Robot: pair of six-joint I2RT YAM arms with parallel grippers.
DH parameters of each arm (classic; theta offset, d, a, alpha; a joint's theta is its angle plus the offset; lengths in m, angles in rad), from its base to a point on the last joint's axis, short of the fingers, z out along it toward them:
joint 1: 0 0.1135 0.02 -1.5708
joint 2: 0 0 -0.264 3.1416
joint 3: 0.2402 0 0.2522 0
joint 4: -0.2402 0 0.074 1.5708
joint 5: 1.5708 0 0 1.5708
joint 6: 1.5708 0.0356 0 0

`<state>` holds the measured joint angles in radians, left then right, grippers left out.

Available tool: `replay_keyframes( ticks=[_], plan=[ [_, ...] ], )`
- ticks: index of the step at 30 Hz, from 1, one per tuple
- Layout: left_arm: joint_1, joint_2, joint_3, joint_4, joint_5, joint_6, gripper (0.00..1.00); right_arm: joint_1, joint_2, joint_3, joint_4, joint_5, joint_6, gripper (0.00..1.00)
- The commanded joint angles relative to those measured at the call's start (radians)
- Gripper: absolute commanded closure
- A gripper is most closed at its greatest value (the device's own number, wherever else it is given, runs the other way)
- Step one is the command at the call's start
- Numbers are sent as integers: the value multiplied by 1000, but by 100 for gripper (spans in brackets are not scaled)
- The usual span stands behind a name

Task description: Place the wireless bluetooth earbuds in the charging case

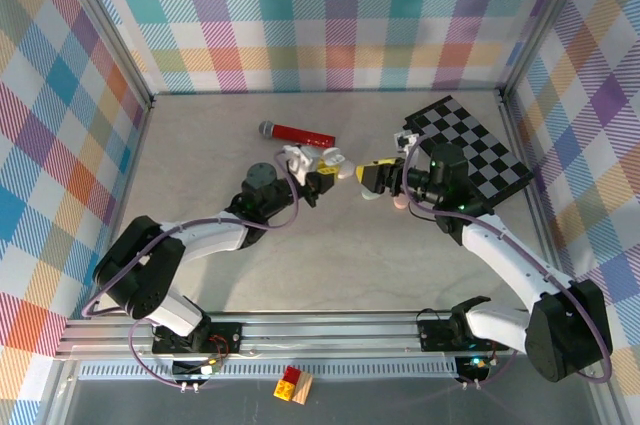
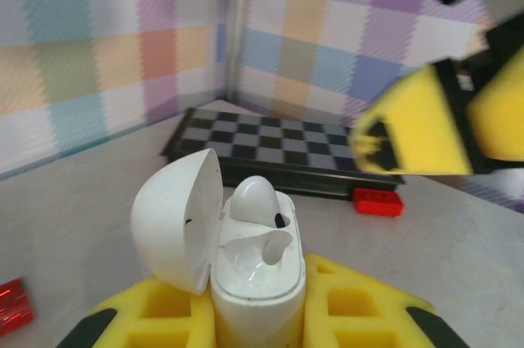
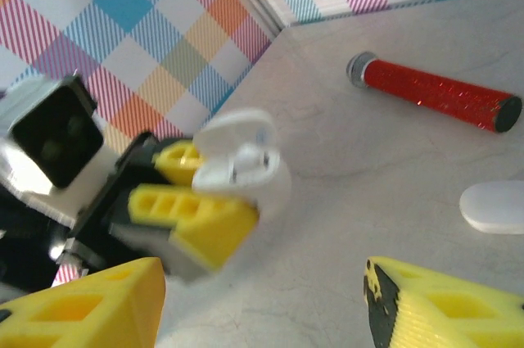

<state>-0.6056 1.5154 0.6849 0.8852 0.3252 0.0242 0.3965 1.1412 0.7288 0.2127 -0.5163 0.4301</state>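
Earbuds: one white earbud [image 2: 254, 196] is seated in the far socket of the charging case [image 2: 258, 282]. The near socket is empty. The case is clamped upright between the shut yellow fingers [image 2: 155, 315] of the left gripper [image 1: 318, 183]. It is held over the table [image 1: 350, 265] towards the far edge, near a red cylinder [image 3: 434, 94].

The right gripper [image 3: 262, 291] stands just beside the case, with its fingers wide apart and nothing between them.

Assessment: one insertion is complete and the second is outstanding. The next move requires the right gripper to pick up another earbud in a fine pinch and line its stem up with the empty socket.

Materials: the case is glossy hard plastic, pebble-shaped, with a domed lid hinged open. The cylinder is glittered and has a grey cap. A smooth white oval piece [image 3: 491, 207] lies on the matt table.
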Motion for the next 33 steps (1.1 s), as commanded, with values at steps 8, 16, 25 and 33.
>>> replay_keyframes(
  ticks=[8,16,25,33],
  plan=[
    [305,-86,-81,71,11,-178,88,222,213,144,-138,161,-163,35],
    [478,-165,-89,-11,0,-234,89,376,566,398,-210,271,-198,40],
    [528,-273,-95,-102,-11,-269,89,433,953,760,-272,256,-175,57],
    [529,-331,-104,-142,2,-287,88,434,1202,1050,-339,189,-131,64]
  ],
)
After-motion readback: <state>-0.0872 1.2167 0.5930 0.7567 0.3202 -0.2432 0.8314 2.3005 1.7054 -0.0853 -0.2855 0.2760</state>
